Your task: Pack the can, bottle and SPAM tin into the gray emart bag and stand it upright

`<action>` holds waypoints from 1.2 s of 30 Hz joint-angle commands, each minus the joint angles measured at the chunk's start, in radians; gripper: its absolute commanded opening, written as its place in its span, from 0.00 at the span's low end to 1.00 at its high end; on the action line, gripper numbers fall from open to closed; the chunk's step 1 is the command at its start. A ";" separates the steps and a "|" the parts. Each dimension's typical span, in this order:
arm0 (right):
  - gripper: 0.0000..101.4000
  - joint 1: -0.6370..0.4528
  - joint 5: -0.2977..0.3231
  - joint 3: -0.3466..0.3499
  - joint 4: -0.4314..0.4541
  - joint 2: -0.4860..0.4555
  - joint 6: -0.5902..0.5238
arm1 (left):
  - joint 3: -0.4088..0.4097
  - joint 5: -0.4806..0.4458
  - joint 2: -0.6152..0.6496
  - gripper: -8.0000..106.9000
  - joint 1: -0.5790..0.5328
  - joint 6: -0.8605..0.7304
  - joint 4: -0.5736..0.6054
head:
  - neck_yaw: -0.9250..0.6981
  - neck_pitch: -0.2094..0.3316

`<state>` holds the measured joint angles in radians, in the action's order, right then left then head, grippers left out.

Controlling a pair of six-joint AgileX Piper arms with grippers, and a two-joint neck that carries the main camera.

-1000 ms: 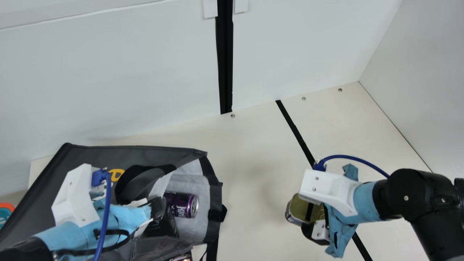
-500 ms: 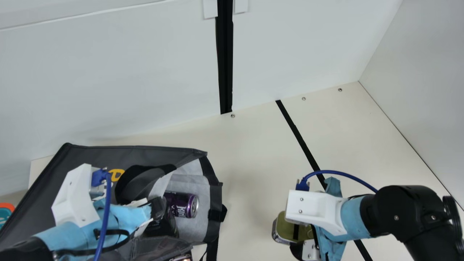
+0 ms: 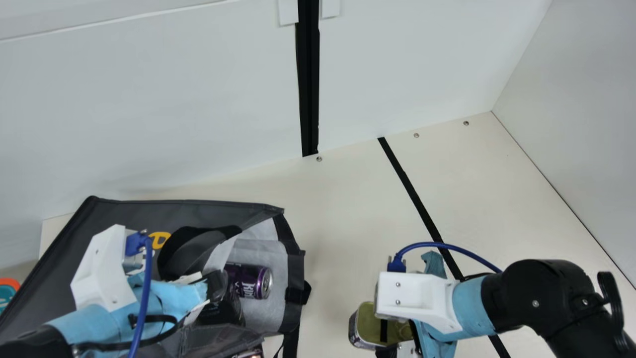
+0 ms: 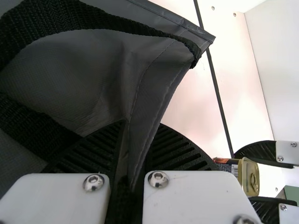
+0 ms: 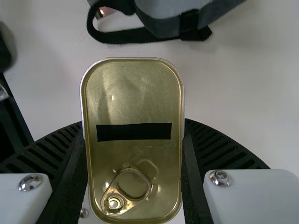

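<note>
Shiny metal SPAM tin [image 5: 135, 102], matt cloth bag [image 3: 112, 214], glossy can [image 3: 251, 281]

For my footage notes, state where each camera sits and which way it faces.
Main view: on the neck, looking down on table and wall; left arm and right arm show.
Left wrist view: behind left gripper, facing the gray bag its fingers grip; right gripper beyond.
Right wrist view: behind right gripper, facing the SPAM tin between its fingers.
All three share gray bag and SPAM tin.
</note>
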<state>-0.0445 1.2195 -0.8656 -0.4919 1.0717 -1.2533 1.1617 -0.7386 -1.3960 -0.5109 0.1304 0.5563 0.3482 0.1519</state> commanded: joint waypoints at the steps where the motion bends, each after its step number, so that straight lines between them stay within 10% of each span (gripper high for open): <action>1: 0.00 -0.008 0.001 0.004 -0.048 0.001 -0.025 | 0.000 0.000 0.000 0.00 0.000 0.000 0.000 | 0.001 0.023; 36: 0.00 0.094 -0.236 0.028 -0.516 0.255 -0.288 | 0.000 0.000 0.000 0.00 0.000 0.000 0.000 | 0.001 0.023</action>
<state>0.0429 0.9954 -0.8337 -0.9987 1.3131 -1.5387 1.1617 -0.7386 -1.3960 -0.5109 0.1304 0.5563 0.3467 0.1519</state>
